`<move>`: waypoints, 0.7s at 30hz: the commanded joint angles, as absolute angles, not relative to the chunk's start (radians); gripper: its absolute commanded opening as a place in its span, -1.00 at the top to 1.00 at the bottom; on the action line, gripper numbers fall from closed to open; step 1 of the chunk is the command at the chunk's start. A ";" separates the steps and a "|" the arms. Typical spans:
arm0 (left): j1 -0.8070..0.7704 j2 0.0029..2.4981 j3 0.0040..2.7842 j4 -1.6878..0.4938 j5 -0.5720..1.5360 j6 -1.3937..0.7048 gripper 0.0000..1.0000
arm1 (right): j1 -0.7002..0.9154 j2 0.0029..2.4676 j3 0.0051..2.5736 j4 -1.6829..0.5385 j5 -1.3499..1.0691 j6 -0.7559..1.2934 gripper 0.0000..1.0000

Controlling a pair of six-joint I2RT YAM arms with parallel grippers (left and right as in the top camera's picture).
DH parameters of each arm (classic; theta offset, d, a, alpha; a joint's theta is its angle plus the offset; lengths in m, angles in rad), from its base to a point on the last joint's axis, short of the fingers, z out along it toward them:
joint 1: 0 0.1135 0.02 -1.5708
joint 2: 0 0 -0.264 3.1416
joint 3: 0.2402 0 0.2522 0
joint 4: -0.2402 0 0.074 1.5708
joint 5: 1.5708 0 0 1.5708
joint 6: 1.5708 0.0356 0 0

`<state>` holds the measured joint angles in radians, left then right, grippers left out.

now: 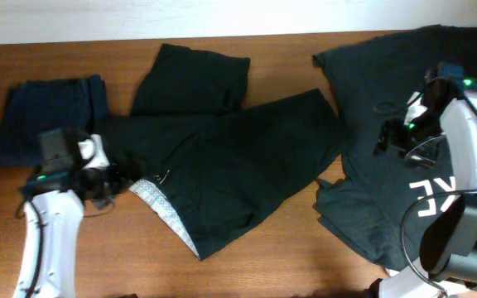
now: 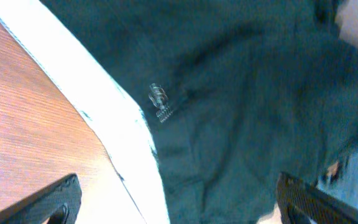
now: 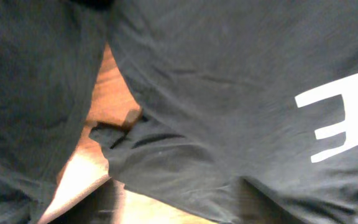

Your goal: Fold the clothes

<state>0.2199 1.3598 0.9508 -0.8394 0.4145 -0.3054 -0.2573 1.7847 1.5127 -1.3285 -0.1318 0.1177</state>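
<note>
The black shorts (image 1: 230, 165) lie spread across the middle of the table, with the white waistband lining (image 1: 168, 213) turned out at the front left and a small white mark (image 1: 162, 175) beside it. My left gripper (image 1: 110, 184) hovers at the left end of the waistband. In the left wrist view its fingers (image 2: 185, 208) are wide open over the lining (image 2: 104, 106), the mark (image 2: 159, 102) and the black fabric (image 2: 241, 93). My right gripper (image 1: 385, 136) hangs over the T-shirt. Its fingers (image 3: 185, 211) show only as two dark blurred shapes set apart, holding nothing.
A black T-shirt with large white lettering (image 1: 404, 190) covers the right side and fills the right wrist view (image 3: 229, 74). A folded navy-blue garment (image 1: 48, 116) lies at the back left. Bare wooden table (image 1: 288, 265) shows along the front edge.
</note>
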 commanded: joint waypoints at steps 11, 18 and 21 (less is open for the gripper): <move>-0.378 1.559 0.803 -0.809 0.430 -0.411 -0.33 | -0.183 1.774 0.950 -0.919 -0.286 0.122 0.77; -0.384 1.670 0.803 -0.878 0.429 -0.368 -0.58 | -0.434 1.774 0.916 -0.884 0.155 0.445 0.77; -0.384 1.678 0.802 -0.928 0.397 -0.361 -0.62 | -0.579 1.773 1.075 -0.989 0.006 0.442 0.76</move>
<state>-0.3817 1.6562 0.8112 -0.9031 0.4343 -0.3870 -0.4904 1.7576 0.9749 -0.9424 -0.0036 0.4000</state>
